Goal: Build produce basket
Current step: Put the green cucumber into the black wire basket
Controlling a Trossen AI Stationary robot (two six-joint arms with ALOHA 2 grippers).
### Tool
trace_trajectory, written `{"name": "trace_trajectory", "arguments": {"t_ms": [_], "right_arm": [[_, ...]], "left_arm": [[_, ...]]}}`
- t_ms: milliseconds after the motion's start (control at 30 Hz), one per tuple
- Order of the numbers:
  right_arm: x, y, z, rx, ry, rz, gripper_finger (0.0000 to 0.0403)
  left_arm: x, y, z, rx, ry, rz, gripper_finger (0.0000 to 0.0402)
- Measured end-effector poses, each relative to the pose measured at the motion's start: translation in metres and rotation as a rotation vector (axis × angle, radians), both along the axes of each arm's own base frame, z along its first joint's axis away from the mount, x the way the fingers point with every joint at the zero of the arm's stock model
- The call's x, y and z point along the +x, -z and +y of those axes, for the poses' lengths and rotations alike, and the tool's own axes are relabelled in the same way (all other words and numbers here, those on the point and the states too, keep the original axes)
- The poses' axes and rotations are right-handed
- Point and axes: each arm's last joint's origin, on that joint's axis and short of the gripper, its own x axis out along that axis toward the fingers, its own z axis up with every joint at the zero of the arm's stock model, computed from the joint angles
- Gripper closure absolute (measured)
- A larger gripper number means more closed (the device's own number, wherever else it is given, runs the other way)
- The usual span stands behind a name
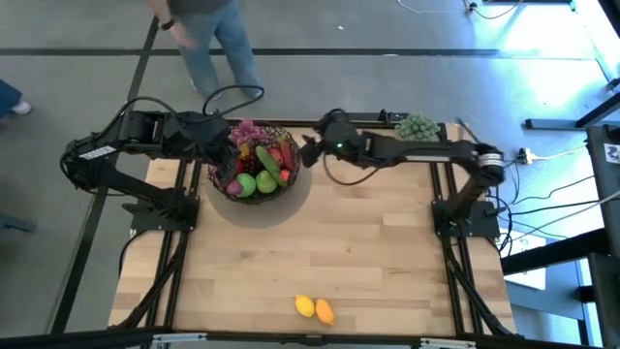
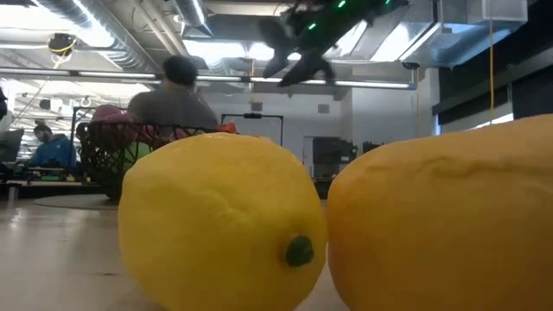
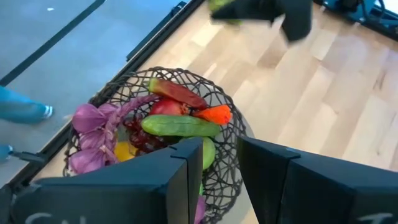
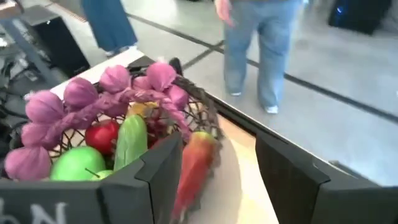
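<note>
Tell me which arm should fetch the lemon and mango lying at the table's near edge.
Probably right. The right gripper hangs open and empty beside the basket, so it looks free to swing toward the lemon and mango. The left gripper sits at the basket's far-left rim, with the basket in its path.

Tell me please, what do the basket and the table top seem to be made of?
The basket: probably thin dark wire woven into open mesh; the produce shows through its wall. The table top: apparently light wood in joined strips with a smooth finish; plank seams and grain are visible.
</note>
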Motion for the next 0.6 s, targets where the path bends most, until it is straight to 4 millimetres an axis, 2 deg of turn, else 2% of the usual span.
{"name": "trace_trajectory", "arguments": {"t_ms": [133, 300, 433, 600], "right_arm": [[-0.031, -0.022, 0.010, 0.098, 0.047, 0.032, 0.0199], [-0.065, -0.036, 0.017, 0.290, 0.068, 0.056, 0.0199], [-0.077, -0.035, 0.015, 0.413, 0.123, 0.069, 0.0199], [-0.085, -0.026, -0.004, 0.618, 0.248, 0.050, 0.0199]], "left_arm": [[0.000, 0.000, 0.000, -0.001, 0.006, 0.001, 0.0311], [0.000, 0.000, -0.003, 0.008, 0.040, 0.008, 0.0311], [0.001, 0.000, -0.006, -0.008, 0.039, -0.002, 0.0311], [0.004, 0.001, -0.006, -0.020, 0.027, -0.009, 0.0311]]}}
